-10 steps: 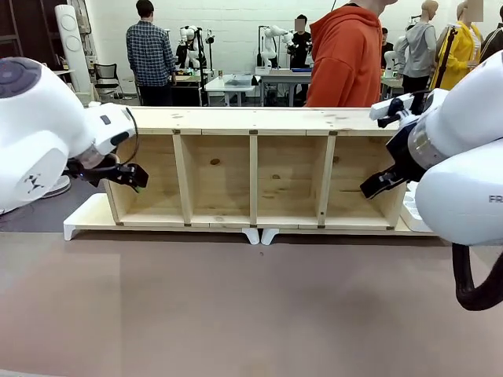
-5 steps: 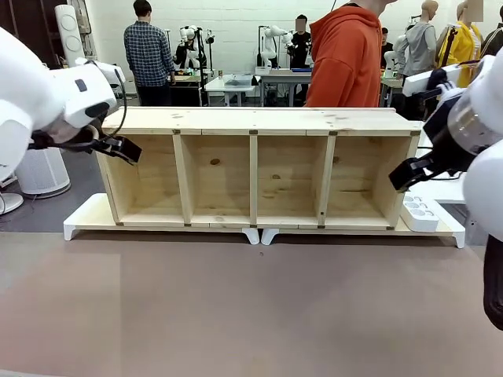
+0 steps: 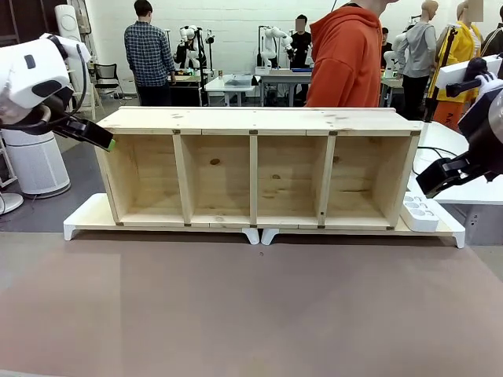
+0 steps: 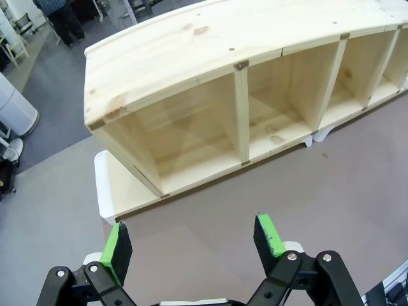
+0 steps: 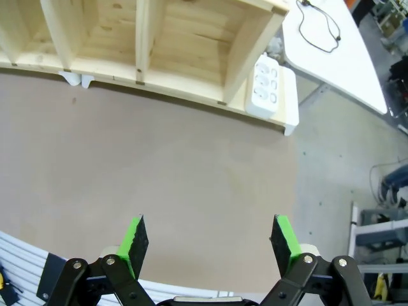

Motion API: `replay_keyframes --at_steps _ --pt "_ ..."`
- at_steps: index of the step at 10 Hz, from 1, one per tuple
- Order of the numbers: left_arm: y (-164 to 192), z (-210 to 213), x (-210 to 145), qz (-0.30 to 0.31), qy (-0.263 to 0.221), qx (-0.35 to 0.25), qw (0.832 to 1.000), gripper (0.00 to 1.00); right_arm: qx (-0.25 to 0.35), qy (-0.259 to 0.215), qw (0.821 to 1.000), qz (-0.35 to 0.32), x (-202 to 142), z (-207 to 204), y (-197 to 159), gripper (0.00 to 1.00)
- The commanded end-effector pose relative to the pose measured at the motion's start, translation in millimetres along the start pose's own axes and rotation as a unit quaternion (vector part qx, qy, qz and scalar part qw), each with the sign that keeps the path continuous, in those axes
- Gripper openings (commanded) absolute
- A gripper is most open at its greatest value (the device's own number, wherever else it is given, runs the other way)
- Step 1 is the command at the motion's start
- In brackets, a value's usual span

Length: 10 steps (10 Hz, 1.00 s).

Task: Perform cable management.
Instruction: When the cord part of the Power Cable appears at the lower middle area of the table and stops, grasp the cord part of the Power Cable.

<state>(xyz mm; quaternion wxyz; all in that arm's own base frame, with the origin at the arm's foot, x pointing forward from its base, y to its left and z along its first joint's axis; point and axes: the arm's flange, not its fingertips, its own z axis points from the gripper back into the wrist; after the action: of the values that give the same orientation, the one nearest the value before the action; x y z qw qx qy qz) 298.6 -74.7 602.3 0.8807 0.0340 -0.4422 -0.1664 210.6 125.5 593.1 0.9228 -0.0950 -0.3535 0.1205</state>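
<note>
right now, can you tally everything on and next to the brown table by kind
pale wooden four-bay shelf: 1
white multi-socket power strip: 1
flat pale wooden base boards: 2
thin black cord on the white side table: 1
total: 5

you have the wooden shelf (image 3: 255,118) lying long across the brown table (image 3: 251,314), its four open compartments facing you, set on pale wooden base boards (image 3: 86,220). your left gripper (image 3: 106,141) hangs just off its top left corner. your right gripper (image 3: 431,182) hangs off the right end, above the white power strip (image 3: 419,212). a person in an orange hoodie (image 3: 346,63) stands behind the shelf.
</note>
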Motion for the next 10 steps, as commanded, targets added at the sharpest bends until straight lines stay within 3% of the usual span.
replay_keyframes --at_steps 1,2,3,10 --pt "-21.8 -13.0 -170.2 -0.010 0.004 -0.027 1.000 1.00 0.004 -0.007 1.000 -0.009 -108.8 -63.3 4.2 1.00" --pt "-21.8 -13.8 -170.7 -0.015 0.008 -0.039 0.999 1.00 0.008 -0.007 1.000 -0.008 -108.6 -64.2 4.7 1.00" --pt "3.4 -1.1 -2.3 -0.001 0.007 -0.006 1.000 1.00 -0.001 -0.002 1.000 0.000 -0.8 2.2 0.6 1.00" --pt "3.4 -1.1 -2.3 -0.001 0.007 -0.006 1.000 1.00 -0.001 -0.002 1.000 0.000 -0.8 2.2 0.6 1.00"
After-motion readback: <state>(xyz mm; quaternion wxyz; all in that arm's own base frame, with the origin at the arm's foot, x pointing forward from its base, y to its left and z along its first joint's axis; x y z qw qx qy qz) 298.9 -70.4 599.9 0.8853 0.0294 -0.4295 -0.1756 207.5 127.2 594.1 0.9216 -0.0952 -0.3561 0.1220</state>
